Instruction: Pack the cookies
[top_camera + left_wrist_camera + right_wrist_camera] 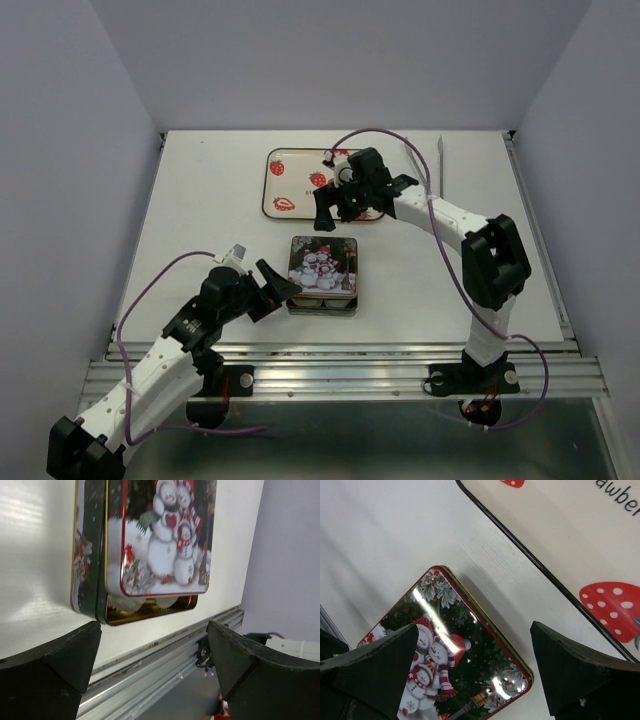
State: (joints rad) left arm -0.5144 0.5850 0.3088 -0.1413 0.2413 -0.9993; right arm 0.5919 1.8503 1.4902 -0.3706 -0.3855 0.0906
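Lying just beyond spread left claw (153, 630): tin (160, 540); cookies partly seen.

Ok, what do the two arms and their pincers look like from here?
The left arm and right arm are built of white links with chunky black joint housings. A thin purple cable loops along each one. The left pincer and right pincer each have two matte black, wedge-shaped fingers. White markings show on the left arm.

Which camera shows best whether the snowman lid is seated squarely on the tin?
Left wrist: the lid sits offset on the tin, leaving a gap onto the gold inside. Top view shows it small, from above; right wrist shows only its top face.
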